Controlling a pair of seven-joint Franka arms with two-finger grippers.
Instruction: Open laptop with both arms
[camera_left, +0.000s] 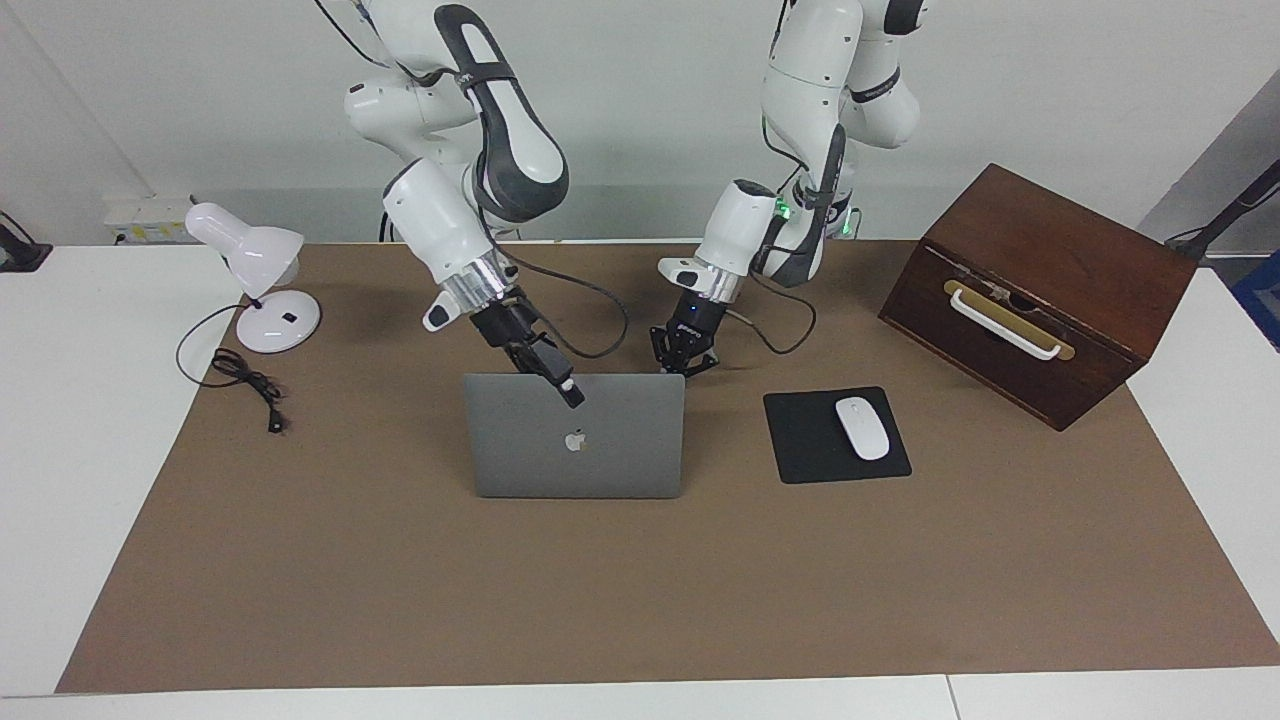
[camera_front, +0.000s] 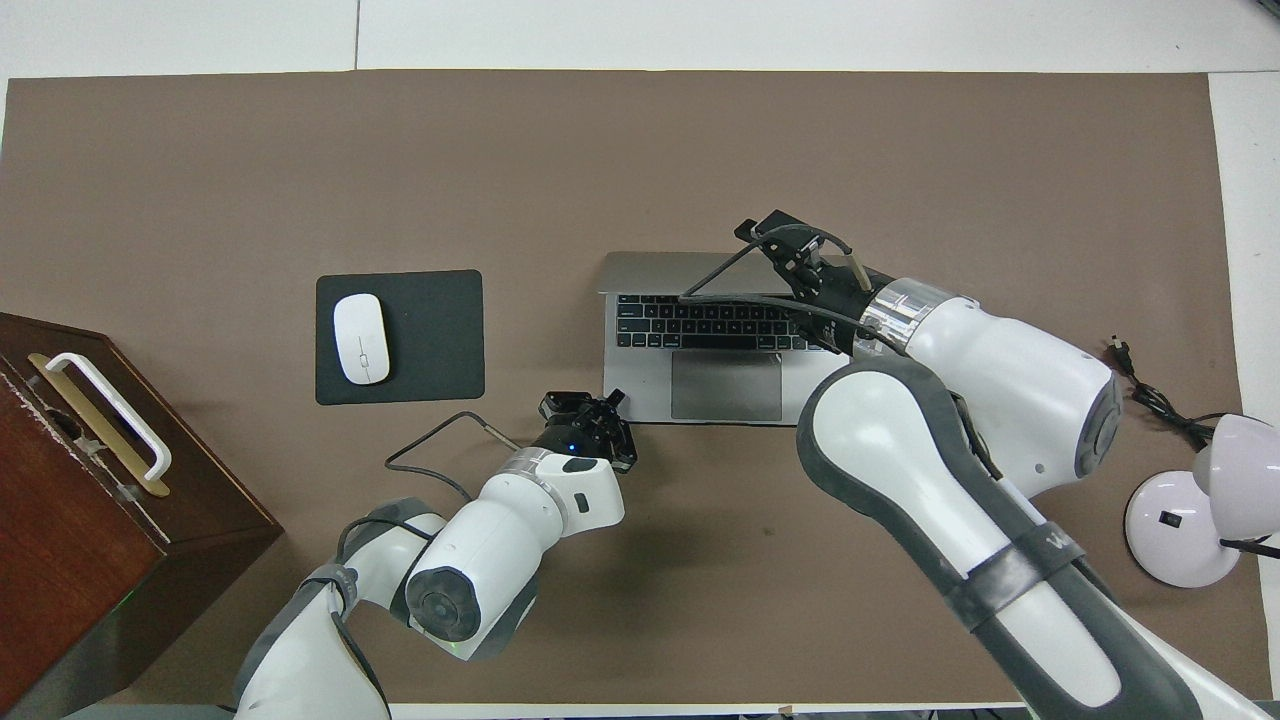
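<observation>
**Laptop open, both my arms at it**

While the facing view gives me only the lid's grey back with its pale logo, the overhead view shows the keyboard and trackpad. So the laptop (camera_left: 577, 436) stands open on the brown mat (camera_left: 640, 600), mid-table, beside the mouse pad (camera_left: 835, 435) with its mouse (camera_left: 862, 428). The lid is raised close to upright, the screen turned toward me, the hinge on the edge farther from me. Its long axis runs from one arm's end of the table to the other.

My right gripper (camera_left: 568, 390) is at the lid's top edge, fingertips reaching over onto its back near the logo; whether it pinches the lid I cannot tell. My left gripper (camera_left: 683, 360) sits low at the deck corner nearest me, toward the left arm's end; the overhead view shows its fingers (camera_front: 590, 410) just beside that corner, and whether they are spread or closed I cannot tell. A lamp (camera_left: 255, 285) and a wooden box (camera_left: 1040, 290) stand at the mat's ends.
</observation>
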